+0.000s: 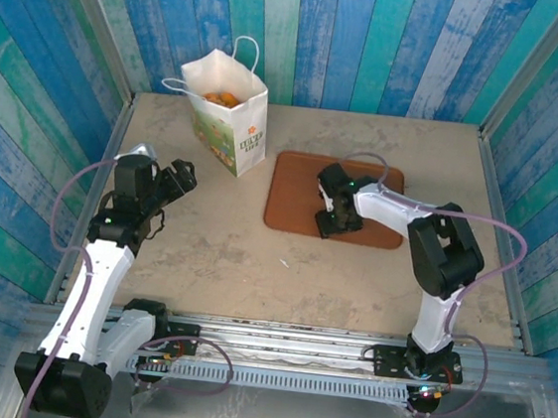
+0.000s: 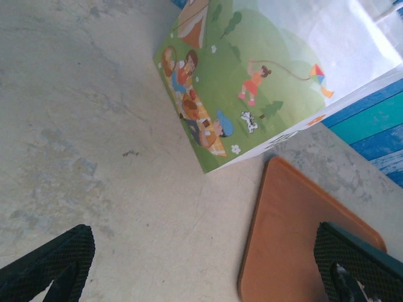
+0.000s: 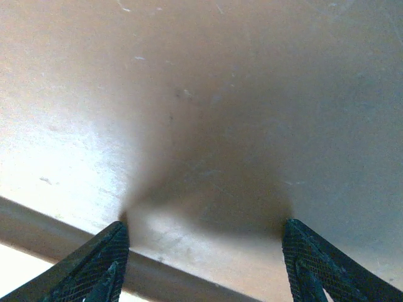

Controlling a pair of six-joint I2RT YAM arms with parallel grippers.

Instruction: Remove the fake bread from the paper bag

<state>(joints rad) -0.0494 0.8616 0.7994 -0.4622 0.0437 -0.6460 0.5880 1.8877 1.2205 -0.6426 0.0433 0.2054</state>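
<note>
Item: fake bread (image 1: 221, 97), inside the upright paper bag (image 1: 235, 130), back left of table (image 1: 214, 257).
My left gripper (image 1: 180, 179), spread wide and empty, sits nearer, with the bag just ahead; my right gripper (image 1: 329, 224), parted and empty, is over the tray (image 1: 291, 185).

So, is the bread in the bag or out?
In: fake bread shows through the open top of the upright paper bag; none visible on the tray.
</note>
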